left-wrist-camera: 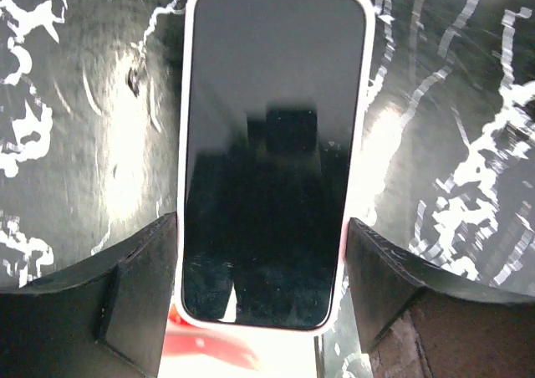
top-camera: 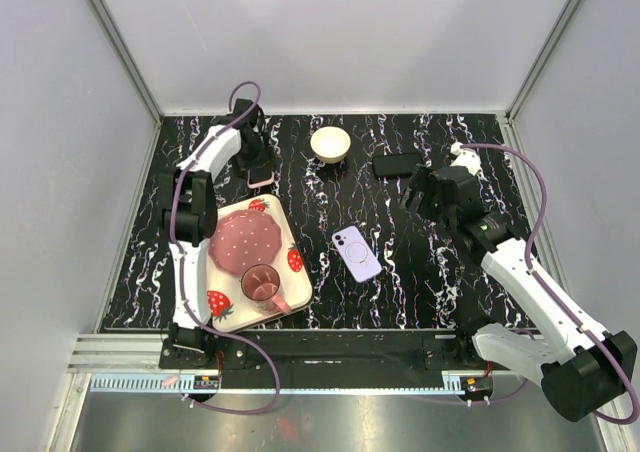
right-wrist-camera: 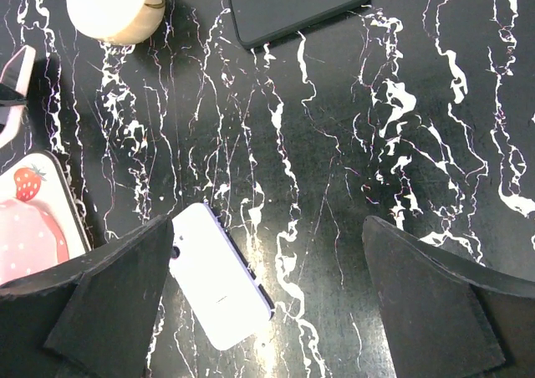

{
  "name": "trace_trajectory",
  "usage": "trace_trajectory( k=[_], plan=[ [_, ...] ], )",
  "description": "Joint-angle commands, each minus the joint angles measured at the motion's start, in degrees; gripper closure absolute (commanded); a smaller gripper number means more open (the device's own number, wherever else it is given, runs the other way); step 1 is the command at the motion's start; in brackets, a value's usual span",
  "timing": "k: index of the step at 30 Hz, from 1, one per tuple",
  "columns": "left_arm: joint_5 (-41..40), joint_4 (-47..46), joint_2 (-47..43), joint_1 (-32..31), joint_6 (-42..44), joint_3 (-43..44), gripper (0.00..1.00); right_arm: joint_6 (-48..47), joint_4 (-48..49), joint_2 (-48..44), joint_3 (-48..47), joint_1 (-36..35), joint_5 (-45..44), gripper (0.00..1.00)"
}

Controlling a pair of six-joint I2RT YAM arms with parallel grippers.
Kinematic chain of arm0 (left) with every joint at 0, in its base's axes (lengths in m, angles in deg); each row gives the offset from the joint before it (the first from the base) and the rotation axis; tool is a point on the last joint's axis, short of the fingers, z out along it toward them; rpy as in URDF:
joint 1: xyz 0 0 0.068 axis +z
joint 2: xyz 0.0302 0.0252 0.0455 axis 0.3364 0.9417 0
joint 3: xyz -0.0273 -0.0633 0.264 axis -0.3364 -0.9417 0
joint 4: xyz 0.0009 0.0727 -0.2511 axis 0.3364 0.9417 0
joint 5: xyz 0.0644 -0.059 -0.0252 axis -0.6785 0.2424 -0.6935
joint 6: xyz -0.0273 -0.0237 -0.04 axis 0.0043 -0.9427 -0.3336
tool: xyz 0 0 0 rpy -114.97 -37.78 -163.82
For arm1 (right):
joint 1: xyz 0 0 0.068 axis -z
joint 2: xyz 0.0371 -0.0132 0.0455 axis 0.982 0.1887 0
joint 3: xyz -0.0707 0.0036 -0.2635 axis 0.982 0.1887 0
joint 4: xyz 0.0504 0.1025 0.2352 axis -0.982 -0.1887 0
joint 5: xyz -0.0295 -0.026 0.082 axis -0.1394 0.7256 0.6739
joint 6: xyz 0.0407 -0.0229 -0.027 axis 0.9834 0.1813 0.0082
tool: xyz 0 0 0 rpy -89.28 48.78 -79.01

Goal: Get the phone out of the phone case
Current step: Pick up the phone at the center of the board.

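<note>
The phone (left-wrist-camera: 272, 144) lies screen up in its pale pink phone case (left-wrist-camera: 182, 144), at the back left of the table beside the tray's far corner. My left gripper (left-wrist-camera: 262, 286) is shut on it, one black finger pressed against each long side of the case near its lower end. From above, the left gripper (top-camera: 257, 164) covers most of the cased phone (top-camera: 263, 180). My right gripper (top-camera: 425, 197) hovers open at the right, and its jaws (right-wrist-camera: 267, 303) stand wide over bare table with nothing between them.
A lilac phone (top-camera: 357, 253) lies face down mid-table, near the right gripper's left finger (right-wrist-camera: 100, 303). A black phone (top-camera: 397, 164) and a cream bowl (top-camera: 330, 143) sit at the back. A strawberry tray (top-camera: 296, 260) holds a pink plate (top-camera: 245, 239) and a cup (top-camera: 262, 284).
</note>
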Motion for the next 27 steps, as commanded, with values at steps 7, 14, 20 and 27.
trace_trajectory(
  k=[7, 14, 20, 27],
  plan=[
    [10.82, -7.05, -21.11, -1.54, -2.80, -11.64, 0.73, 3.89, 1.81, 3.50, -4.61, -0.14, 6.51, 0.00],
    [15.93, -9.69, -29.10, -3.99, -4.56, -21.32, 0.75, 15.73, 2.15, 12.11, -9.71, -0.14, 16.60, 0.00],
    [18.65, -11.18, -31.23, -9.78, -6.67, -25.37, 0.75, 28.12, 9.60, 18.27, -8.32, 0.90, 26.01, 0.00],
    [21.90, -15.84, -32.89, -14.45, -10.27, -30.46, 0.76, 46.33, 27.01, 24.50, 0.47, 2.76, 39.64, 0.03]
  ],
)
